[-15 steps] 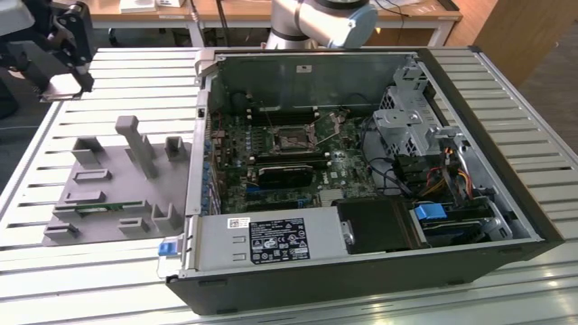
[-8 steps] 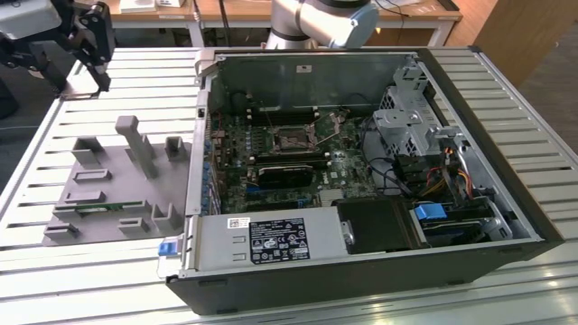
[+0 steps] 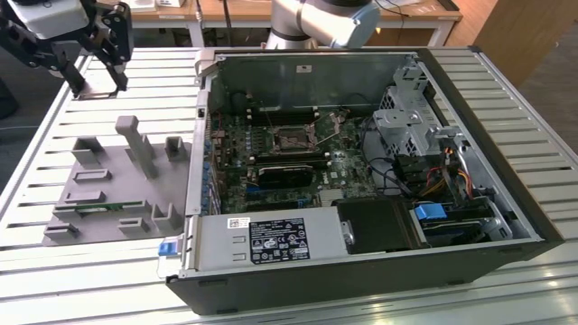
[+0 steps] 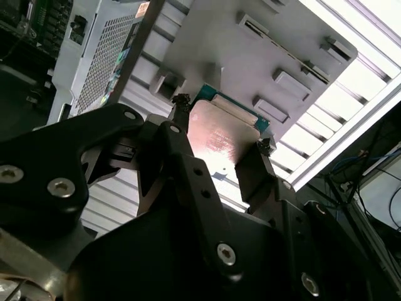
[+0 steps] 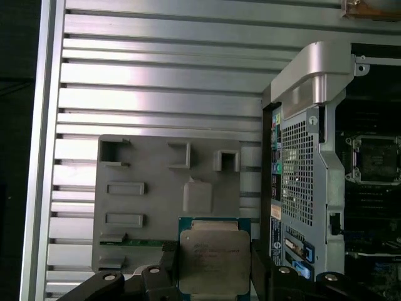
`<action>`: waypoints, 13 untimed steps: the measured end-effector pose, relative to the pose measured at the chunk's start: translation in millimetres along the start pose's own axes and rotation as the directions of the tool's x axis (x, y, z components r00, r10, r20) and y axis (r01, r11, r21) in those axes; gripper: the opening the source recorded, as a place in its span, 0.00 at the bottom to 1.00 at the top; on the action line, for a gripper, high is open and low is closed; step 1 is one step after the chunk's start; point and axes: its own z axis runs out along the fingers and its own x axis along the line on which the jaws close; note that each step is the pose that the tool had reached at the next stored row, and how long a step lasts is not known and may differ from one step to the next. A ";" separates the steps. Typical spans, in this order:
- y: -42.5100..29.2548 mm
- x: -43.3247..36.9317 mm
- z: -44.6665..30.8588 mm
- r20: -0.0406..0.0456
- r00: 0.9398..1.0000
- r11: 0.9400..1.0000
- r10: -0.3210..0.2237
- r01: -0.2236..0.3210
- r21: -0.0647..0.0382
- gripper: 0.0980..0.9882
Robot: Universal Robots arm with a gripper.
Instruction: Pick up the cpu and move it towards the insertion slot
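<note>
Silvery flat square cpu (image 5: 212, 266) is pinched in the black gripper (image 5: 213, 252), already picked up; the shiny-framed square insertion slot (image 3: 291, 139) lies well apart from it, not yet reached.

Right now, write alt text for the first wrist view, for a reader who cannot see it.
The gripper holds the cpu by two opposite edges, silvery top facing the camera, with a grey plastic fixture on a slatted metal table behind it. Beside the fixture lies an open computer case, with the insertion slot visible inside.
</note>
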 end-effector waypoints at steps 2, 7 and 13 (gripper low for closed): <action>-0.1 -5.2 0.2 0.000 1.000 1.000 0.000 0.000 0.000 0.50; -0.4 -18.3 0.8 0.000 1.000 1.000 0.000 0.000 0.000 0.50; -0.8 -35.4 1.6 0.000 1.000 1.000 0.000 0.000 0.000 0.50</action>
